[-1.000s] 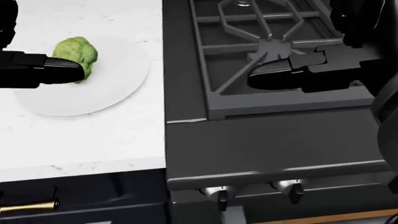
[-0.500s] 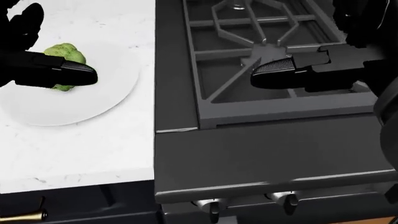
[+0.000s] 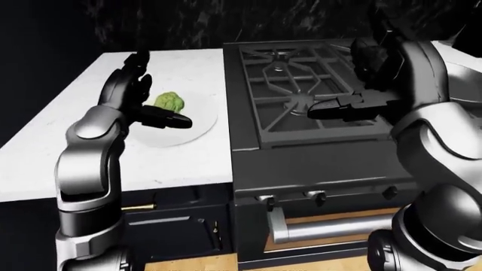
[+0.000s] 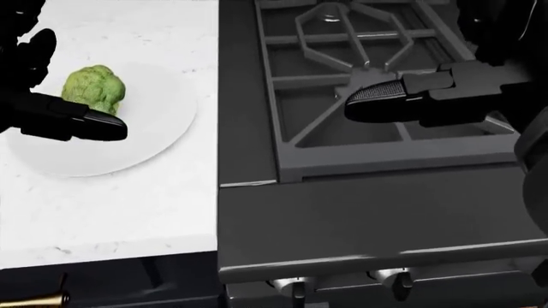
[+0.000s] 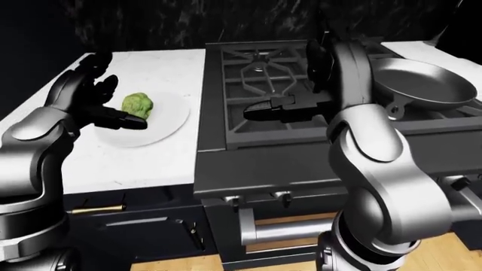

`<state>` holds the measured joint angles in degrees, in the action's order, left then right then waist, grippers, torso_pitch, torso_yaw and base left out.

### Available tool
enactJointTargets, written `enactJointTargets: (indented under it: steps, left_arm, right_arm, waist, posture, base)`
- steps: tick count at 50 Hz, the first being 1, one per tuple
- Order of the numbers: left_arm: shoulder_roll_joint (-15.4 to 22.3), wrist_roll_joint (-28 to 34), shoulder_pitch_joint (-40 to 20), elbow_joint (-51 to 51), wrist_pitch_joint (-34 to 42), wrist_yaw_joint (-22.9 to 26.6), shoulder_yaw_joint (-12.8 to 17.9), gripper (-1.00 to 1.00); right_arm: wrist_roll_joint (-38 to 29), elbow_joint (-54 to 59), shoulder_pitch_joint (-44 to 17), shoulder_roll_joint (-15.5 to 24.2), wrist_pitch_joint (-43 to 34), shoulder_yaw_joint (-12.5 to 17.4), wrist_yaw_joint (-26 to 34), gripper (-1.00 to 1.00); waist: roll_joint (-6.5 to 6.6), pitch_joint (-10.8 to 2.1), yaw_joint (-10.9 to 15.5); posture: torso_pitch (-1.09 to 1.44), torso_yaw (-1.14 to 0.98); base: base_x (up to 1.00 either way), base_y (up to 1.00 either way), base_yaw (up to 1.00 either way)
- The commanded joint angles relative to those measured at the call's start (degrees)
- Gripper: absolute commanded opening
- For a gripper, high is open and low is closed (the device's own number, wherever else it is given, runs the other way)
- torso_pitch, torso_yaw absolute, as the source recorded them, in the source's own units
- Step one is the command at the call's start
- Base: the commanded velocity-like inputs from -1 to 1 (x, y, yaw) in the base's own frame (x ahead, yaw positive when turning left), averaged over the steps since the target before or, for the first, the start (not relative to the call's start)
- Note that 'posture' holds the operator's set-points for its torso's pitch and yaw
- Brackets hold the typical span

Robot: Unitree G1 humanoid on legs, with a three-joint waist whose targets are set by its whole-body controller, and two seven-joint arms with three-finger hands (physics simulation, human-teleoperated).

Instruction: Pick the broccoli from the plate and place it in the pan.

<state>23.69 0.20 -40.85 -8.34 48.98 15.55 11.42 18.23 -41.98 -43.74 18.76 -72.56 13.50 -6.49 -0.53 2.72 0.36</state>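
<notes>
A green broccoli (image 4: 96, 88) sits on a white plate (image 4: 162, 128) on the white counter, at the upper left of the head view. My left hand (image 5: 120, 101) is open around it: one finger (image 4: 81, 125) lies across the plate just below the broccoli, and the others (image 4: 33, 54) stand to its upper left. None closes on it. My right hand (image 5: 280, 108) hovers open and empty over the stove grate. A grey pan (image 5: 422, 82) rests on the stove's right burner, showing in the right-eye view and partly at the right edge of the left-eye view.
The black stove (image 4: 342, 192) with its cast grates (image 4: 342, 38) adjoins the counter (image 4: 111, 212) on the right. Knobs (image 3: 316, 196) and an oven handle (image 3: 331, 228) line its face. A brass drawer handle (image 5: 98, 209) is under the counter.
The lower finger of my left hand has slid down off the broccoli, which now shows almost whole. The picture shifted slightly, so the camera moved. The right hand holds its place.
</notes>
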Motion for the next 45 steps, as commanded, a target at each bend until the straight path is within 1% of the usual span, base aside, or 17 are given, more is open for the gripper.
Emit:
enactJointTargets:
  steps: [1,2,4,7,10,12,14,19,21,25,27,29,31,32,37,40,45]
  left_arm:
    - [0.9,1.1,-2.0,-1.8,-1.9,0.5,0.7,1.0]
    - [0.9,1.4,-1.8,-1.4,-2.4,0.7,0.7,0.83]
    - [0.9,2.1,-1.7,-0.5,-3.4,1.1,0.7,0.88]
    - [1.0,2.8,-2.2,0.0,-3.4,1.8,0.6,0.8]
    - [0.9,3.4,-2.7,1.3,-4.2,2.2,0.5,0.8]
    - [1.0,3.5,-3.3,2.2,-4.3,2.4,0.5,0.73]
    - [1.0,3.7,-3.7,3.1,-4.7,2.5,0.6,0.71]
    - [1.2,4.7,-4.7,5.5,-5.9,2.5,0.2,0.74]
    - [1.1,5.5,-4.9,8.2,-8.2,2.5,-0.3,0.8]
    - [0.8,6.6,-5.8,11.4,-10.1,2.5,-0.6,0.74]
    - [0.7,7.0,-6.2,12.7,-10.9,2.4,-0.7,0.75]
    - [0.6,7.3,-6.8,16.1,-13.4,2.0,-0.6,0.8]
    - [0.6,7.4,-7.7,17.5,-13.7,1.6,-0.6,0.9]
    - [0.7,7.4,-7.9,18.1,-14.0,1.6,-0.6,0.86]
    - [1.2,7.2,-8.4,19.4,-14.6,1.4,-0.3,0.84]
    - [1.0,7.6,-8.2,21.3,-16.4,1.1,-0.8,0.83]
    - [0.8,8.5,-8.8,22.6,-17.0,1.5,-1.4,0.78]
  right_arm:
    - [-0.2,-0.7,-1.4,0.5,2.1,0.4,-0.1,1.0]
    - [-0.2,-0.7,-1.3,0.5,2.2,0.4,-0.1,1.0]
    - [0.0,-1.0,-1.6,0.5,1.5,0.6,-0.3,1.0]
    - [0.1,-1.1,-1.6,0.5,1.5,0.6,-0.4,1.0]
    - [0.2,-1.1,-1.6,0.5,1.4,0.6,-0.4,1.0]
    - [0.2,-0.6,-1.5,0.7,2.1,0.5,-0.3,1.0]
    - [0.1,-0.4,-1.5,0.7,2.3,0.5,-0.3,1.0]
    - [0.2,-0.5,-1.7,0.7,2.0,0.4,-0.4,1.0]
    - [0.4,-0.9,-2.1,0.6,1.3,0.5,-0.6,1.0]
    - [0.4,-1.1,-1.9,0.5,1.4,0.4,-0.7,1.0]
    - [0.4,-1.0,-1.7,0.5,1.6,0.3,-0.7,1.0]
    - [0.3,-1.0,-1.7,0.5,1.6,0.2,-0.7,1.0]
    - [0.4,-1.0,-1.7,0.4,1.6,0.2,-0.6,1.0]
    - [0.3,-1.0,-1.6,0.5,1.7,0.2,-0.6,1.0]
    - [0.1,-0.9,-1.6,0.2,1.8,-0.4,-0.6,1.0]
    - [-0.2,-0.8,-1.4,0.1,2.0,-0.6,-0.4,1.0]
    - [-0.5,-0.9,-1.6,0.0,1.8,-0.4,-0.1,1.0]
  waist:
    - [0.13,-1.46,0.0]
    - [0.13,-1.47,0.0]
    - [0.11,-1.46,0.0]
    - [0.13,-1.49,0.0]
    - [0.11,-1.49,0.0]
    - [0.07,-1.51,0.1]
    - [0.06,-1.55,0.1]
    - [0.06,-1.65,0.1]
    - [0.05,-1.65,0.1]
    - [0.03,-1.77,0.2]
    - [-0.02,-1.79,0.2]
    - [-0.09,-1.83,0.2]
    - [-0.12,-1.89,0.2]
    - [-0.11,-1.94,0.2]
    - [-0.09,-2.0,0.2]
    - [-0.08,-1.99,0.1]
    - [-0.02,-2.15,0.2]
  posture:
    - [0.0,0.0]
    - [0.0,0.0]
    - [0.0,0.0]
    - [0.0,0.0]
    - [0.0,0.0]
    - [0.0,0.0]
    - [0.0,0.0]
    - [0.0,0.0]
    - [0.0,0.0]
    - [0.0,0.0]
    - [0.0,0.0]
    - [0.0,0.0]
    - [0.0,0.0]
    - [0.0,0.0]
    - [0.0,0.0]
    - [0.0,0.0]
    - [0.0,0.0]
  base:
    - [0.0,0.0,0.0]
    - [0.0,0.0,0.0]
    - [0.0,0.0,0.0]
    - [0.0,0.0,0.0]
    - [0.0,0.0,0.0]
    - [0.0,0.0,0.0]
    - [0.0,0.0,0.0]
    - [0.0,0.0,0.0]
    - [0.0,0.0,0.0]
    - [0.0,0.0,0.0]
    - [0.0,0.0,0.0]
    - [0.0,0.0,0.0]
    - [0.0,0.0,0.0]
    - [0.0,0.0,0.0]
    - [0.0,0.0,0.0]
    - [0.0,0.0,0.0]
    - [0.0,0.0,0.0]
